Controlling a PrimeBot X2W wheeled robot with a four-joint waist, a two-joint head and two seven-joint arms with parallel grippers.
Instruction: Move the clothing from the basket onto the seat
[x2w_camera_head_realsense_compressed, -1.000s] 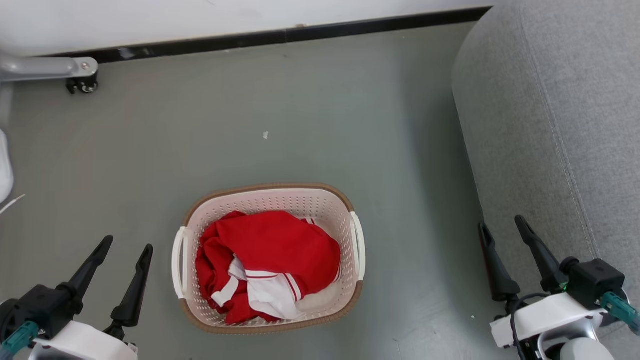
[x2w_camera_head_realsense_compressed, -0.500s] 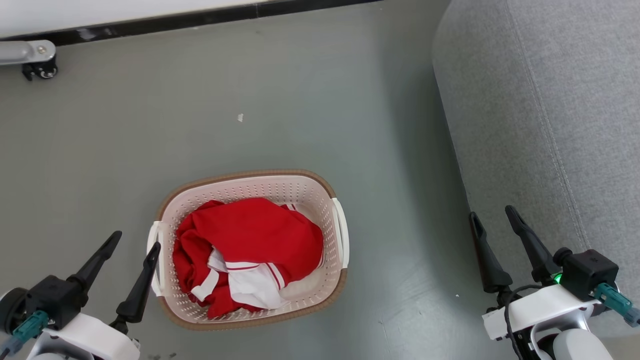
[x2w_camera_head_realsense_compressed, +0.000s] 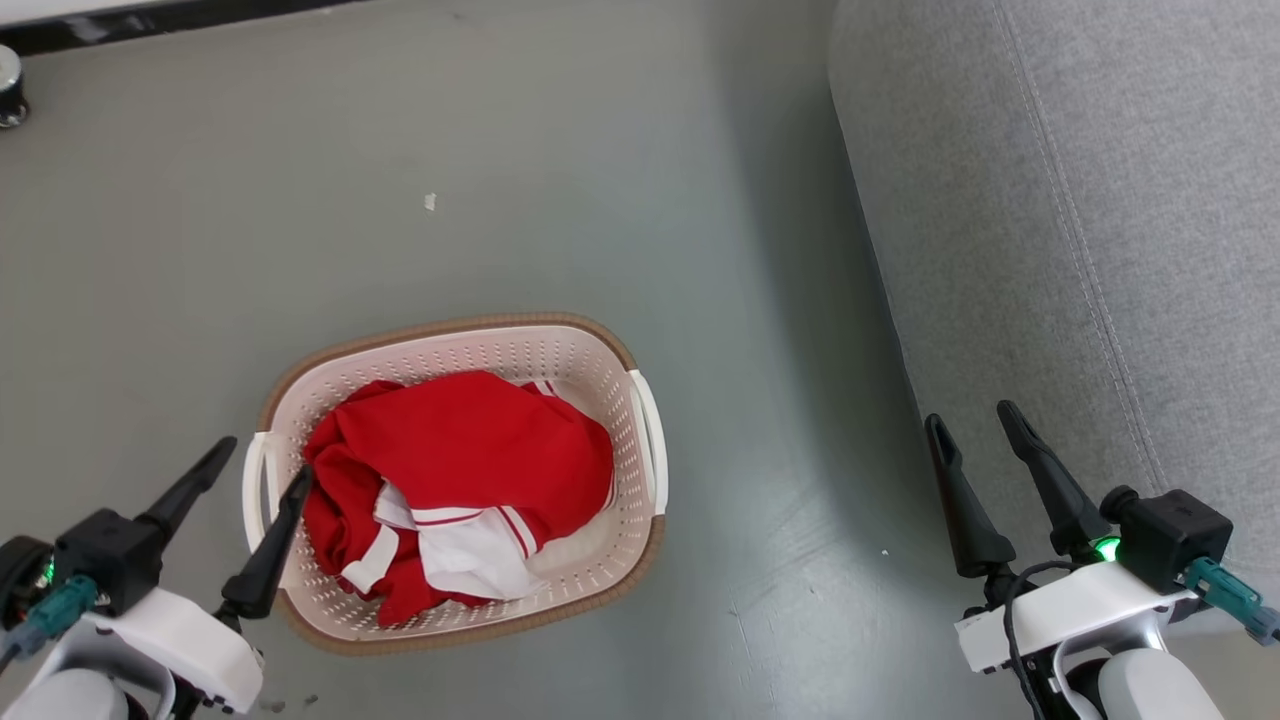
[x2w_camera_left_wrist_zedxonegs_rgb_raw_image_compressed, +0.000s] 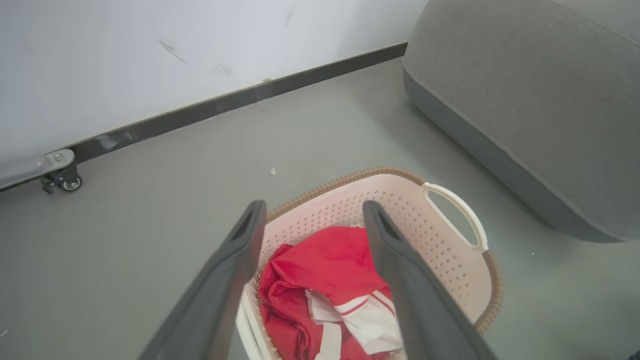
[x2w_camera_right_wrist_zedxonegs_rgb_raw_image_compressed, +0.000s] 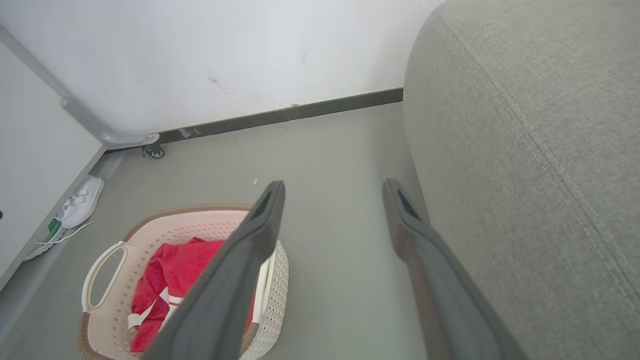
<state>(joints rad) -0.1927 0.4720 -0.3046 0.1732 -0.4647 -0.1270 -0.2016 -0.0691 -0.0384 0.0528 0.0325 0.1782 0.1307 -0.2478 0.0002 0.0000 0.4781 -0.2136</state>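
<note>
Below, in the head view: basket (x2w_camera_head_realsense_compressed: 440, 328) on grey floor (x2w_camera_head_realsense_compressed: 520, 130), left of centre, well apart from seat (x2w_camera_head_realsense_compressed: 1080, 200) at right. Holds the clothing (x2w_camera_head_realsense_compressed: 470, 450), a crumpled red heap with white striped trim uppermost on the near side, all within the rim and covering most of the bottom. Left gripper (x2w_camera_head_realsense_compressed: 265, 458) at lower left, fingers spread wide, clamped on nothing; inner finger crosses the basket's left handle and rim in this view, outer finger over bare floor; contact with the handle cannot be told. From the left wrist, looks down between both fingers onto the clothing and the perforated far wall. Right gripper (x2w_camera_head_realsense_compressed: 970, 414) at lower right, fingers likewise apart and empty, at the seat's rounded edge; touching or just clear, cannot tell. From the right wrist: white shoe (x2w_camera_right_wrist_zedxonegs_rgb_raw_image_compressed: 82, 200) on the floor against a pale panel, beyond the basket; small caster (x2w_camera_right_wrist_zedxonegs_rgb_raw_image_compressed: 156, 152) by the dark baseboard (x2w_camera_right_wrist_zedxonegs_rgb_raw_image_compressed: 280, 116) under a white wall.
</note>
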